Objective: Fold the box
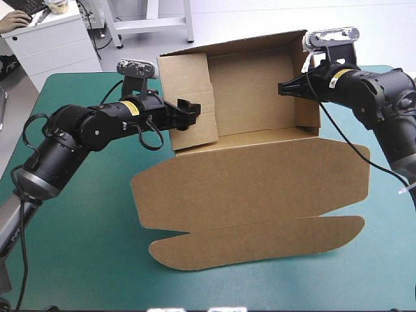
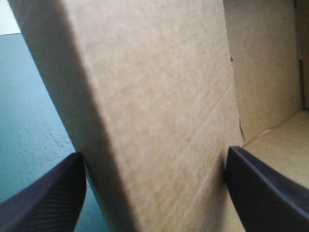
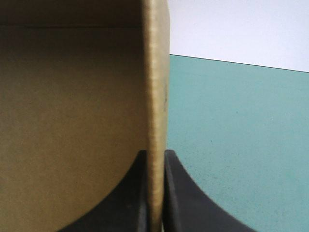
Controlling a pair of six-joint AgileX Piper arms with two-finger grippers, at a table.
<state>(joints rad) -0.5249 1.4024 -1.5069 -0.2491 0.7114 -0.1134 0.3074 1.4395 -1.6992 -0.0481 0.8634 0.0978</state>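
The brown box is held up above the far middle of the table as an open tray with its back and side walls raised. Its lid hangs down toward the front, ending in a curved flap. My left gripper is at the left wall. It is open, with its black fingers wide apart on either side of that thick folded wall. My right gripper is shut on the box, pinching the upright edge of the right wall.
The teal-green cover shows to the left, right and front of the box. The table's far edge runs close behind the box. The lid flap ends a short way from the front edge.
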